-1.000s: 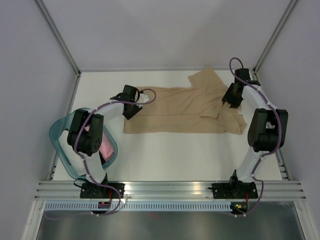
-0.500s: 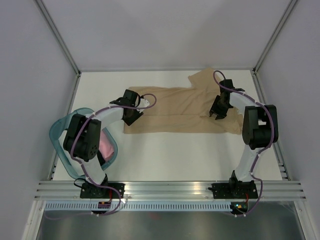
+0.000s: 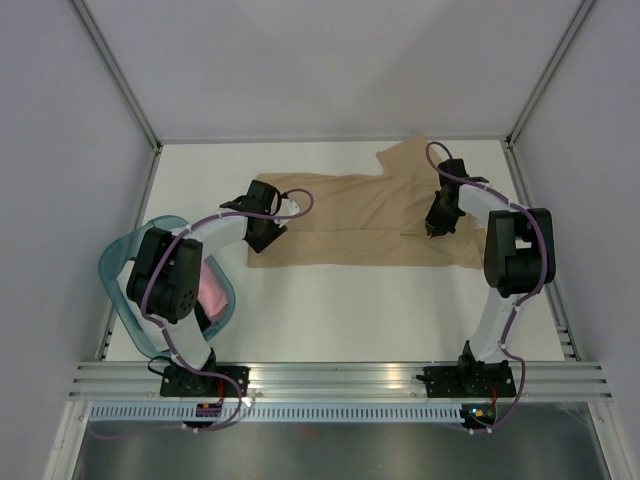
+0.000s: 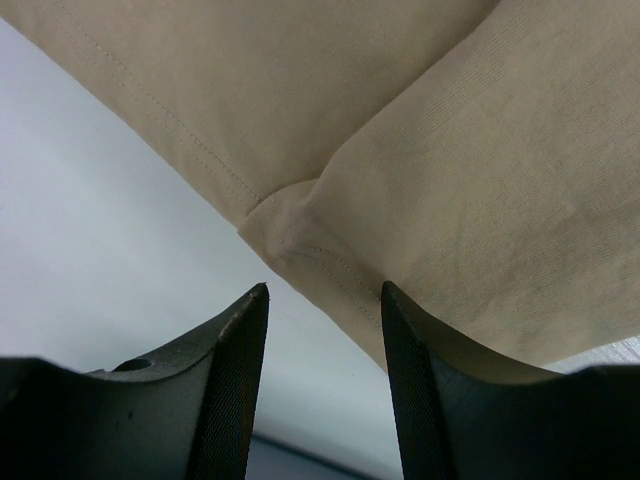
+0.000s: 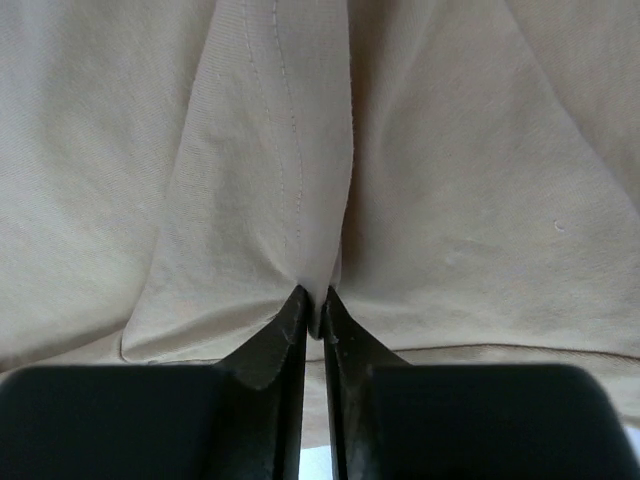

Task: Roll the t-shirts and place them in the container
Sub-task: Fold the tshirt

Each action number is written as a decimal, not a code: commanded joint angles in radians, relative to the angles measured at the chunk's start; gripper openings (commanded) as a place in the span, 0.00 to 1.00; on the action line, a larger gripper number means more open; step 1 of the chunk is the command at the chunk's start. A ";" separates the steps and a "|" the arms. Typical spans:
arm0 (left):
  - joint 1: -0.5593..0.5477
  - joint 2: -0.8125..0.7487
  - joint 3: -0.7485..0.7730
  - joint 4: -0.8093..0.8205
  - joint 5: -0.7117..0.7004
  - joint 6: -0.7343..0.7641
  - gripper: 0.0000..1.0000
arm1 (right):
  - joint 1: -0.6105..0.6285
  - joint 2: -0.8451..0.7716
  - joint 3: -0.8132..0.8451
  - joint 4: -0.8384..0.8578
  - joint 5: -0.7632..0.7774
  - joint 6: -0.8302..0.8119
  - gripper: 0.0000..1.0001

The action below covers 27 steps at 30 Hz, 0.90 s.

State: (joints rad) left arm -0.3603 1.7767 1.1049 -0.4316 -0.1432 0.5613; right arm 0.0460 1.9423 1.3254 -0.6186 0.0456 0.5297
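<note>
Right hand: clamped on a tan t-shirt fold, right end.
Left hand: half open, empty, hem corner just ahead.
Shirt axis: left-right.

right gripper pinching tan t-shirt — stitched fold

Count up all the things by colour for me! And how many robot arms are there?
Tan t-shirt: 1
Pink cloth in the basket: 1
Teal basket: 1
Robot arms: 2, the left arm and the right arm
Total: 5
</note>
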 commanded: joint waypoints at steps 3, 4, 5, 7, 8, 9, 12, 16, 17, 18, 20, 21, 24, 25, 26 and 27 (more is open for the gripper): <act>-0.003 -0.022 0.000 0.007 0.027 -0.028 0.55 | -0.001 -0.006 0.021 0.025 0.043 -0.004 0.10; -0.003 -0.017 0.001 0.005 0.025 -0.026 0.55 | -0.001 -0.008 0.029 0.014 0.045 -0.007 0.09; -0.003 -0.014 0.004 0.004 0.025 -0.024 0.55 | -0.001 -0.008 0.047 0.007 0.046 -0.011 0.06; -0.002 -0.010 0.009 0.005 0.022 -0.023 0.55 | 0.002 -0.011 0.067 -0.013 0.060 -0.016 0.03; -0.002 -0.010 0.009 0.004 0.022 -0.021 0.55 | 0.011 -0.006 0.095 -0.018 0.075 -0.023 0.00; -0.002 -0.007 0.009 0.007 0.022 -0.018 0.55 | 0.018 0.007 0.113 -0.036 0.104 -0.027 0.00; -0.003 0.000 0.015 0.007 0.019 -0.020 0.55 | 0.038 0.052 0.202 -0.087 0.111 -0.042 0.00; -0.003 0.013 0.021 0.005 0.014 -0.021 0.55 | 0.074 0.083 0.282 -0.110 0.145 -0.056 0.00; -0.003 0.015 0.023 0.007 0.014 -0.021 0.55 | 0.080 0.092 0.303 -0.110 0.142 -0.056 0.00; -0.003 0.020 0.024 0.005 0.014 -0.021 0.55 | 0.081 0.112 0.314 -0.106 0.134 -0.065 0.00; -0.003 0.023 0.029 0.007 0.014 -0.023 0.55 | 0.084 0.136 0.343 -0.099 0.114 -0.069 0.00; -0.003 0.029 0.030 0.005 0.014 -0.021 0.55 | 0.084 0.164 0.354 -0.098 0.105 -0.076 0.00; -0.002 0.032 0.032 0.007 0.011 -0.021 0.55 | 0.091 0.202 0.399 -0.099 0.097 -0.086 0.00; -0.003 0.033 0.030 0.007 0.008 -0.020 0.55 | 0.097 0.205 0.405 -0.093 0.097 -0.092 0.00; -0.002 0.035 0.032 0.007 0.007 -0.020 0.55 | 0.100 0.211 0.420 -0.090 0.096 -0.097 0.00; -0.002 0.036 0.032 0.007 0.005 -0.018 0.55 | 0.101 0.218 0.426 -0.084 0.094 -0.102 0.00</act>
State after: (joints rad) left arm -0.3603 1.7966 1.1065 -0.4313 -0.1329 0.5613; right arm 0.1402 2.1433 1.6909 -0.7044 0.1364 0.4572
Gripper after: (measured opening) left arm 0.547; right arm 0.007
